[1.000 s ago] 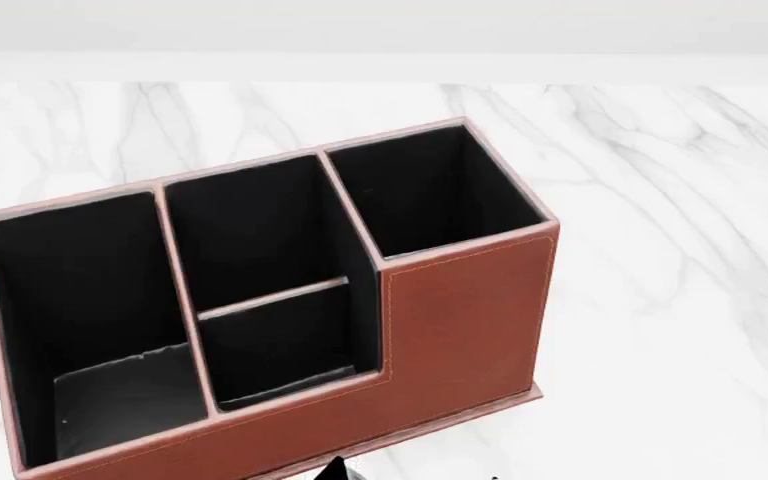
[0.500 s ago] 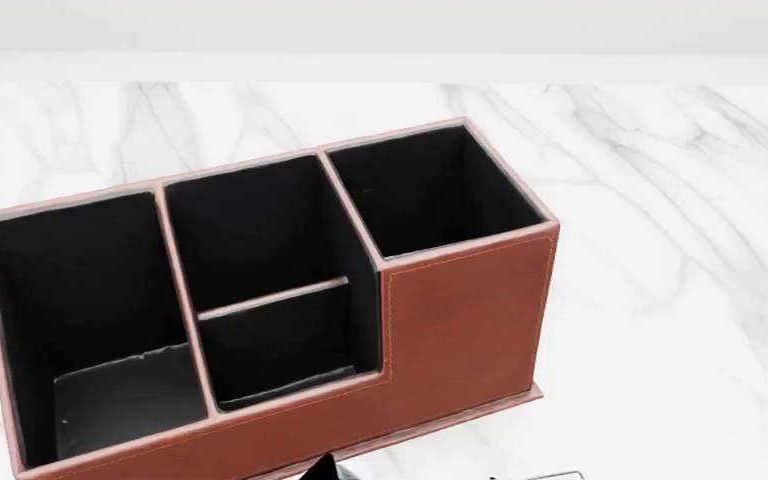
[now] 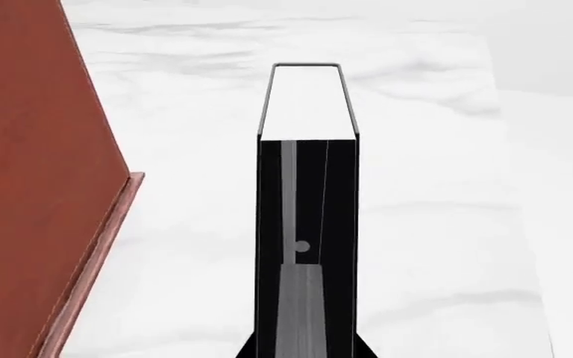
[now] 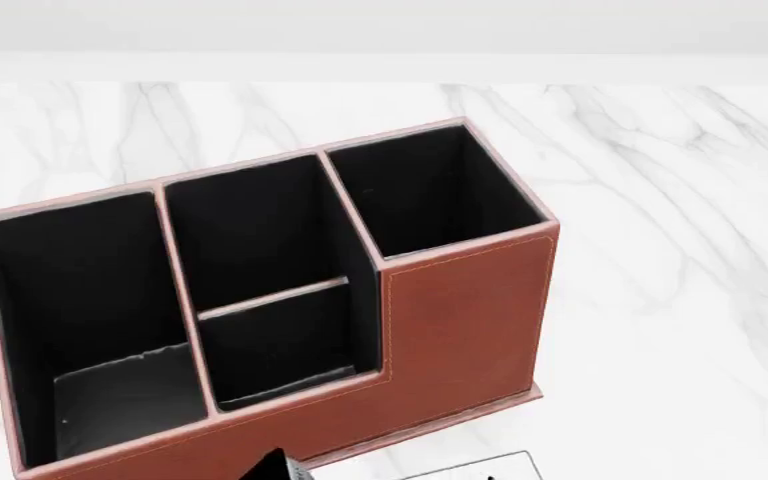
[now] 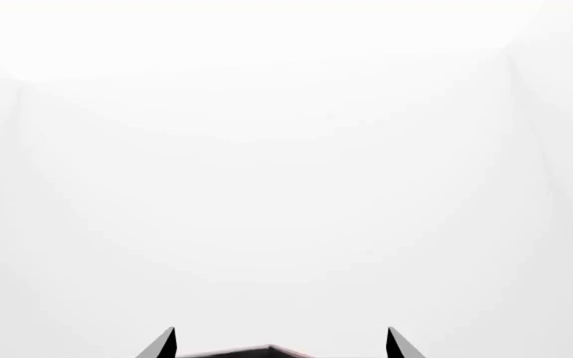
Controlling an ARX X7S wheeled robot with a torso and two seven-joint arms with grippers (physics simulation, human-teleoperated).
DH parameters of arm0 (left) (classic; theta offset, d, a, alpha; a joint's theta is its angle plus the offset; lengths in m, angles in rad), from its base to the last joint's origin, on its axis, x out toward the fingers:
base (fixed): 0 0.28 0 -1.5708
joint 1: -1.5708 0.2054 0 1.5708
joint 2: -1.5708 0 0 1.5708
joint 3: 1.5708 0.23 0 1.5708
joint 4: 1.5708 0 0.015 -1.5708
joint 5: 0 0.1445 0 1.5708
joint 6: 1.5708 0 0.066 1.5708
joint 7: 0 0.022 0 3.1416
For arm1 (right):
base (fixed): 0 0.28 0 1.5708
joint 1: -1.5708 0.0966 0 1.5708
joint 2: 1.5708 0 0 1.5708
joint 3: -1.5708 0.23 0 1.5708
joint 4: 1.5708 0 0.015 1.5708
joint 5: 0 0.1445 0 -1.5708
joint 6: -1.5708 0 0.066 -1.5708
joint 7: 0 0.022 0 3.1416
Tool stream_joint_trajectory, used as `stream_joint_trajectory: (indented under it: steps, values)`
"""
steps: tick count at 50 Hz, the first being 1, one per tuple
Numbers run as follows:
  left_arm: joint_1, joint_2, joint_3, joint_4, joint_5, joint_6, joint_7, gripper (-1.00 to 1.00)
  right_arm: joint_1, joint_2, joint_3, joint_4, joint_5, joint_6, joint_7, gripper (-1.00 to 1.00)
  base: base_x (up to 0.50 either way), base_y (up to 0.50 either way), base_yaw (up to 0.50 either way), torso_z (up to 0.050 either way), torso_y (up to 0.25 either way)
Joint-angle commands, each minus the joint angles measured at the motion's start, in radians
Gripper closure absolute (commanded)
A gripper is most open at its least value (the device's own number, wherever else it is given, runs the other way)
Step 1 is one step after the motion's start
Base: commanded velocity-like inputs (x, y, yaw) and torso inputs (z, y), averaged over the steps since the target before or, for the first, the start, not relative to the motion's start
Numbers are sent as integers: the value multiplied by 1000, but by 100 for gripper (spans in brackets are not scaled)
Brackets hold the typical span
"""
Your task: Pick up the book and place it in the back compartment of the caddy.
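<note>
The caddy [image 4: 464, 320] is a large reddish-brown organizer with black lining, filling the middle of the head view. It has a left bay, a middle bay split front and back, and a right bay. The book [image 3: 307, 194], with a black cover and white page edges, stands edge-on between the jaws of my left gripper [image 3: 304, 352], which is shut on it. The caddy's outer wall [image 3: 38, 149] is close beside it, a strip of table showing between them. In the head view only a sliver of the book [image 4: 471, 467] shows at the bottom edge, in front of the caddy. My right gripper [image 5: 280, 341] is open and holds nothing.
A white marble table [image 4: 678, 300] carries the caddy, and its far edge meets a pale wall behind. A dark corner with a reddish edge [image 5: 266, 351] shows low between the right fingers; the rest of that view is blank white.
At the bottom of the head view the book has come up and shifted left, so more of its white edge shows. The caddy has not moved.
</note>
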Motion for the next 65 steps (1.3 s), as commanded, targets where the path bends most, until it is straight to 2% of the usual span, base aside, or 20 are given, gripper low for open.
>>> stream_joint_trajectory:
  steps: [1, 36, 59, 65]
  values:
    - [-50, -115, -31, 227, -8, -59, -115, 100, 4, 1, -2, 4, 1, 1, 3, -100, 0, 0, 0, 0, 0]
    - [-167, -376, -51, 628, 14, -198, -356, 100, 6, 1, -14, 11, -17, 2, 12, -100, 0, 0, 0, 0, 1]
    - [-260, -491, -79, 777, 1, -288, -431, 100, 10, 1, -26, 17, -23, 5, 15, -100, 0, 0, 0, 0, 1]
    - [-273, -492, -95, 746, -22, -295, -422, 100, 14, -1, -31, 24, -25, 5, 14, -100, 0, 0, 0, 0, 0]
